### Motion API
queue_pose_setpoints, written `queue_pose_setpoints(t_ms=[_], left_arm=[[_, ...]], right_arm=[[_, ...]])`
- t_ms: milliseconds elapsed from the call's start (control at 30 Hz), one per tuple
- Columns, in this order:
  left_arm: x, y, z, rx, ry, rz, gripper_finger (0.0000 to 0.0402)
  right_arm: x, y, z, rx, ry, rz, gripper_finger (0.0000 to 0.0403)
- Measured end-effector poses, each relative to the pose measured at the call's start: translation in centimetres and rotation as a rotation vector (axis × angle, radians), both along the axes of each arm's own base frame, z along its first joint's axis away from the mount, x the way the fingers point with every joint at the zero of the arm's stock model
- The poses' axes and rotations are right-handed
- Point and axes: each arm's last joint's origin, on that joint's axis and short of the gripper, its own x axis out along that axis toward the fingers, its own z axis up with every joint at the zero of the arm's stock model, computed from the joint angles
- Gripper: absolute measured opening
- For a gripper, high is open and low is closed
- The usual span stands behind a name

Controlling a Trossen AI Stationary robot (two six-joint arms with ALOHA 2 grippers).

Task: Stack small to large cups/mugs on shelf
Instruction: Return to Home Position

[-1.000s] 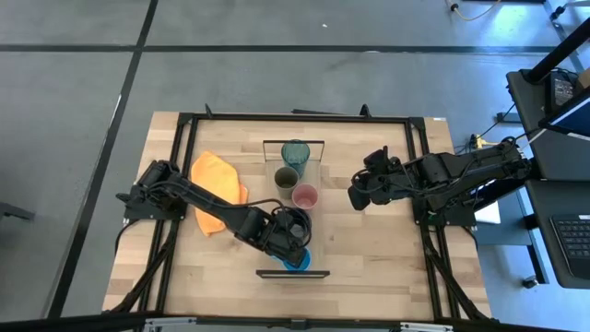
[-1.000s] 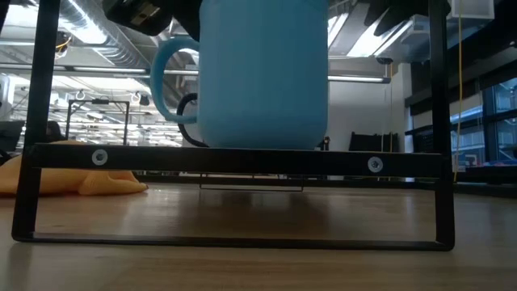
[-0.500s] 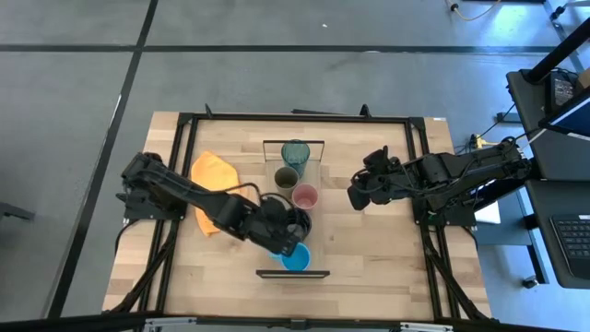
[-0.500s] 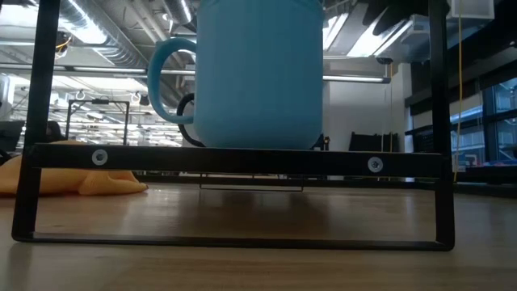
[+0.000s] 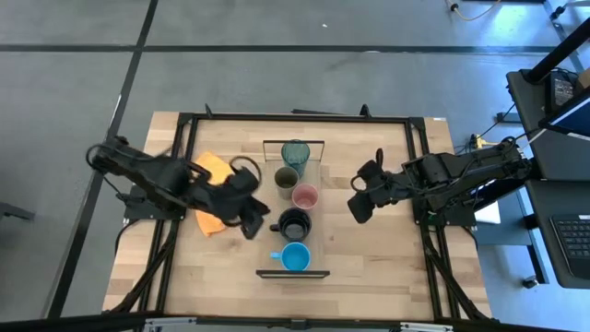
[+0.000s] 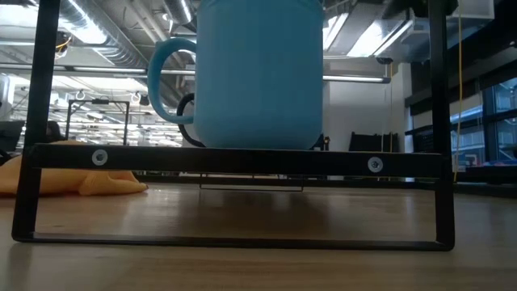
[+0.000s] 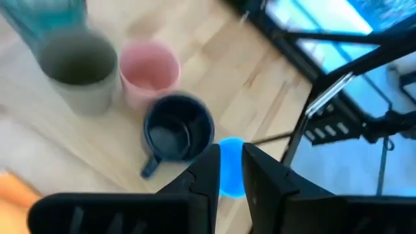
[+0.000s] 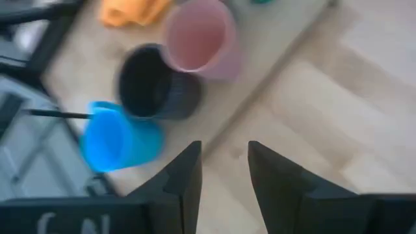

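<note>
Five cups stand upright in a row along the shelf (image 5: pixel 317 235), from far to near: teal tumbler (image 5: pixel 295 152), olive cup (image 5: pixel 287 177), pink cup (image 5: pixel 304 195), black mug (image 5: pixel 294 223), blue mug (image 5: pixel 295 257). Each rests on its base. In the low view the blue mug (image 6: pixel 258 73) fills the near end of the shelf (image 6: pixel 242 158). My left gripper (image 5: pixel 251 221) hangs open left of the black mug, above the table, with nothing between its fingers (image 7: pixel 231 166). My right gripper (image 5: pixel 358 210) is open right of the pink cup, also empty (image 8: pixel 224 159).
An orange cloth (image 5: pixel 210 166) lies on the table left of the shelf, partly under my left arm. A black frame runs round the table's edges (image 5: pixel 184 184). Bare tabletop shows right of the shelf (image 5: pixel 369 258).
My left gripper has risen from over the blue mug and drawn back toward the table's left edge, rolling as it went. The blue mug stays standing at the shelf's near end. My right gripper has turned a little in place.
</note>
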Motion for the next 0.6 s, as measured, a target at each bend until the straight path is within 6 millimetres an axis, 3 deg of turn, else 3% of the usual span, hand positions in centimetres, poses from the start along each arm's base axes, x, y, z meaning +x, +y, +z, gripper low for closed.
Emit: queue_pose_setpoints(t_ms=[133, 300, 467, 533, 600], left_arm=[[-1.9, 0.9, 2.0, 0.086, -0.098, -0.037, 0.0059], [-3.9, 1.3, 4.5, 0.276, -0.237, -0.231, 0.0059], [-5.2, 0.7, 7.3, 0.462, -0.479, -0.392, 0.0059], [-5.7, 0.5, 7.5, 0.497, -0.541, -0.449, 0.0059], [-6.0, 0.3, 6.5, 0.493, -0.578, -0.494, 0.0059]], right_arm=[[1.4, 0.5, 1.2, 0.032, -0.187, 0.044, 0.0127], [3.5, 1.7, 5.0, -0.064, -0.639, 0.280, 0.0127], [3.6, 2.8, 8.9, -0.245, -1.060, 0.469, 0.0127], [3.6, 3.3, 10.2, -0.335, -1.222, 0.523, 0.0127], [3.8, 4.0, 10.3, -0.384, -1.273, 0.562, 0.0127]])
